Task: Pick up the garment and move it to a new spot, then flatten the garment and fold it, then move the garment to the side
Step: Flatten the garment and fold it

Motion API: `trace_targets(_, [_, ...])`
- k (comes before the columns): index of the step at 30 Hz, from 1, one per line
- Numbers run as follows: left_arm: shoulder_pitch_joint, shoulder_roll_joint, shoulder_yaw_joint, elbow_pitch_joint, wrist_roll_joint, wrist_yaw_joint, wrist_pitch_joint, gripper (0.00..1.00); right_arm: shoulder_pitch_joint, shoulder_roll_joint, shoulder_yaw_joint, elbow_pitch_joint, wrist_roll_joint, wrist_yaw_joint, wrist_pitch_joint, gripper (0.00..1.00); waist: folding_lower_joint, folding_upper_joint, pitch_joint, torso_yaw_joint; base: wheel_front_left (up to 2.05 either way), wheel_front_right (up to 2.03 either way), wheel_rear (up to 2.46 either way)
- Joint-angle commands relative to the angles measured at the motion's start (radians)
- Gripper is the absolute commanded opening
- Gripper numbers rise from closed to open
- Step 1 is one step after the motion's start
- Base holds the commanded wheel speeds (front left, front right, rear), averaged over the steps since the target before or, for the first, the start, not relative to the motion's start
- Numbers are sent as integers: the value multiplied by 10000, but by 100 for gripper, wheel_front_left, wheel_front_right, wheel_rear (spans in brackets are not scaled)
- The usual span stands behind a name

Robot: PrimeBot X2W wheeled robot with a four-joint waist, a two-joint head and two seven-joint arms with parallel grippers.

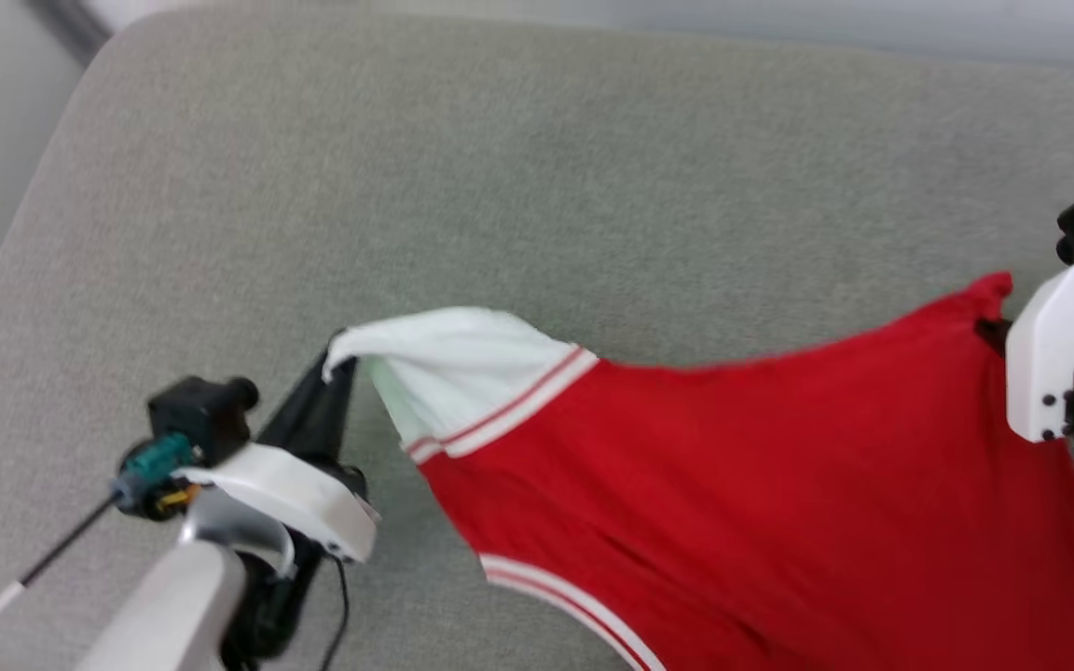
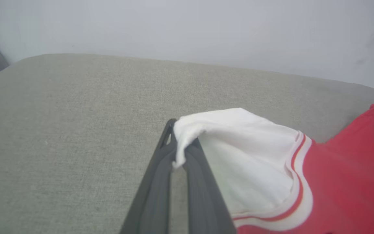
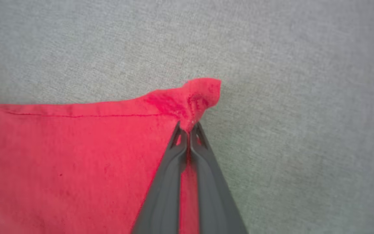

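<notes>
The red jersey (image 1: 733,466) is clamped by its white sleeve (image 2: 239,146) in the left tool (image 2: 177,143) and by a hem corner (image 3: 203,92) in the right tool (image 3: 188,128); even tension should be held while it is spread.

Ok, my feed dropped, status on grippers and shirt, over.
Left gripper shut on white sleeve. Right gripper shut on red corner. Shirt stretched between them over cushion. No obstruction seen.

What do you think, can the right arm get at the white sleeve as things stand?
Probably not. The right gripper is shut on a red corner of the garment, and the white sleeve lies at the far end of the stretched cloth, pinched by the left gripper.
</notes>
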Motion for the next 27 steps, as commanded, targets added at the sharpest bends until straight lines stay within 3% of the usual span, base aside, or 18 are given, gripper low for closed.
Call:
trace_targets(1, [-176, 58, 73, 19, 51, 37, -2, 0, -194, 93, 9, 72, -35, -3, -100, 0, 0, 0, -428, -387, 0, 0, 0])
trace_targets(8, [-1827, 434, 515, 1045, 69, -20, 339, 0, -943, 1043, 102, 1127, -468, -5, -1810, 0, 0, 0, -1389, -1373, 0, 0, 0])
trace_targets(13, [-3409, 216, 694, 2268, -81, -276, 348, 0, -1932, 1652, 51, 1940, -615, -5, -3091, 0, 0, 0, -1513, -1951, 0, 0, 0])
trace_targets(19, [-5612, 8, 842, 3949, -86, -687, 93, 0, -3515, 2040, -316, 2952, -1162, -3, -4483, 0, 0, 0, -1180, -2341, 0, 0, 0])
trace_targets(27, [-8850, 75, 1128, 5392, 165, -854, -324, 0, -6203, 2209, -1063, 3684, -1707, -5, -5760, 0, 0, 0, -220, -2546, 0, 0, 0])
